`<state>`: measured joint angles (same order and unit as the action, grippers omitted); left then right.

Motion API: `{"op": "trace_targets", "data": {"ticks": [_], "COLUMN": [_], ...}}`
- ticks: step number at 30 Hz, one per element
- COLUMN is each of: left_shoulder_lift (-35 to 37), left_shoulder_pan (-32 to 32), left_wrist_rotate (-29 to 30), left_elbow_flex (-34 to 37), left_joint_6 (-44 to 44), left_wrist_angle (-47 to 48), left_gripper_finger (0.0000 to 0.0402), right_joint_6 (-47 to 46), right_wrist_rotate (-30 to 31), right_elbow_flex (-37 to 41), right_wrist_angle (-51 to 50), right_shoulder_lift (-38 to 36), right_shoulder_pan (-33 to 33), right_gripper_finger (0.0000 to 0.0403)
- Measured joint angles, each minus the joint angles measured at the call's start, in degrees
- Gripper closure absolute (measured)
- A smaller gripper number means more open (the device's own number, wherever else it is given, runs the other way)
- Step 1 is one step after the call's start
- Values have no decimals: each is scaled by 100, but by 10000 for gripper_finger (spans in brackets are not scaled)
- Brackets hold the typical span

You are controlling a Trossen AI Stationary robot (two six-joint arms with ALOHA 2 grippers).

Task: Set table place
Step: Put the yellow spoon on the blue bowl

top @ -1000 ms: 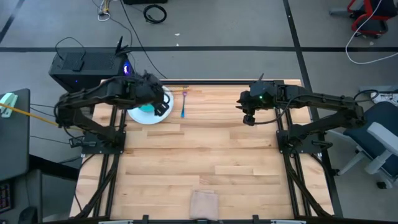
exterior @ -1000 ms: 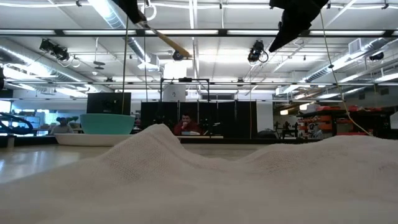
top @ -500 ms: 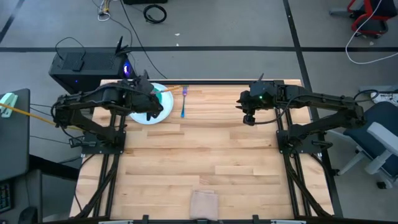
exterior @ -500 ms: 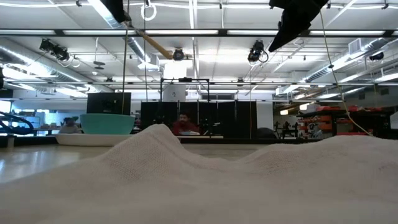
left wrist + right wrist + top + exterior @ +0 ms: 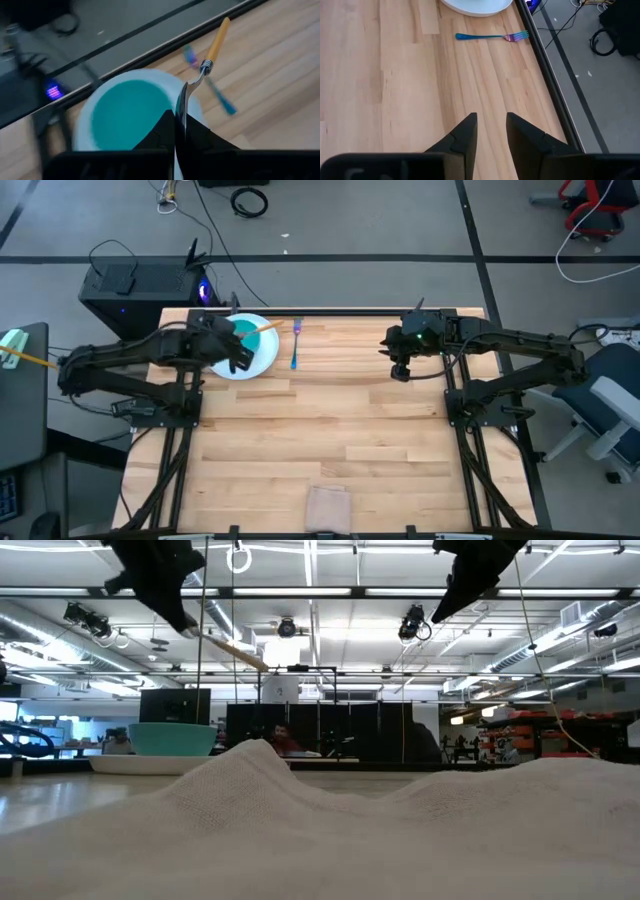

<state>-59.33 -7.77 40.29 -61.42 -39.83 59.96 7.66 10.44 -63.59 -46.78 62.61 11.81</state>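
Observation:
A white plate (image 5: 262, 361) with a teal bowl (image 5: 247, 342) on it stands at the table's far left; both also show in the left wrist view, plate (image 5: 196, 106) and bowl (image 5: 125, 112). A blue-handled fork (image 5: 295, 347) lies just right of the plate. My left gripper (image 5: 236, 352) hovers over the plate, shut on an orange-handled spoon (image 5: 218, 39). My right gripper (image 5: 489, 131) is open and empty, held above the table's far right part (image 5: 400, 370). My left gripper pinches the spoon's metal bowl end (image 5: 181, 107) between its two fingers, the bowl edge-on in the gap. The fingers come slanting from the table's left. The spoon is lifted clear above the teal bowl, its orange handle (image 5: 264, 328) sticking out toward the far right, sloping down in the low view (image 5: 235, 648).
A folded beige cloth (image 5: 328, 507) lies at the middle of the near edge and fills the low view's foreground (image 5: 320, 830). Bare wooden planks (image 5: 340, 430) lie between it and the plate. A black rail (image 5: 547, 75) runs along the far edge.
My left gripper has drawn back toward the table's left edge and gone down a little, still shut on the spoon. The spoon has travelled with it, its handle now over the plate's far right rim.

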Motion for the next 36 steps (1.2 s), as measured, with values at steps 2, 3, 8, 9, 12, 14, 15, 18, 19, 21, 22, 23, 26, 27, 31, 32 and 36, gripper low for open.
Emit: {"op": "trace_targets", "data": {"ticks": [2,3,8,9,12,14,15,18,19,21,22,23,26,27,31,32,36], "left_shoulder_lift": [287,412,795,821,855,846,846,843,842,842,842,842,842,842,842,840,840], "left_shoulder_pan": [-284,-433,-1300,-1481,-2022,-2337,-2485,-2828,-2910,-3015,-3055,-3089,-3163,-3173,-3172,-3172,-3172], "left_wrist_rotate": [-258,-363,-812,-906,-1430,-1704,-1807,-1990,-2037,-2120,-2186,-2249,-2307,-2309,-2308,-2316,-2360], "left_elbow_flex": [458,705,1838,2020,2497,2765,2881,3175,3233,3338,3400,3465,3627,3674,3762,3765,3765], "left_joint_6": [466,655,1310,1425,1826,1969,1998,2002,2001,2002,1997,1995,1991,1985,1994,1998,2001], "left_wrist_angle": [-747,-1042,-2365,-2653,-3510,-3973,-4134,-4333,-4338,-4375,-4373,-4366,-4384,-4408,-4446,-4439,-4485], "left_gripper_finger": [391,391,391,391,391,391,391,391,391,391,391,391,391,391,391,391,390], "right_joint_6": [-15,-29,-59,-59,-61,-61,-61,-61,-59,-55,-55,-52,-36,-10,93,129,153], "right_wrist_rotate": [1,2,0,0,2,1,1,2,2,1,2,2,0,1,0,0,0], "right_elbow_flex": [0,0,0,0,0,0,0,0,0,0,0,0,0,1,2,2,4], "right_wrist_angle": [-2,-2,-2,-3,-4,-3,-4,-2,1,40,86,147,429,568,1072,1130,1196], "right_shoulder_lift": [0,0,0,0,0,0,0,0,0,0,0,1,2,2,26,26,42], "right_shoulder_pan": [0,0,0,0,0,0,0,0,0,0,0,0,0,0,0,0,0], "right_gripper_finger": [293,293,293,293,293,293,293,293,293,293,293,293,293,293,293,293,293]}}
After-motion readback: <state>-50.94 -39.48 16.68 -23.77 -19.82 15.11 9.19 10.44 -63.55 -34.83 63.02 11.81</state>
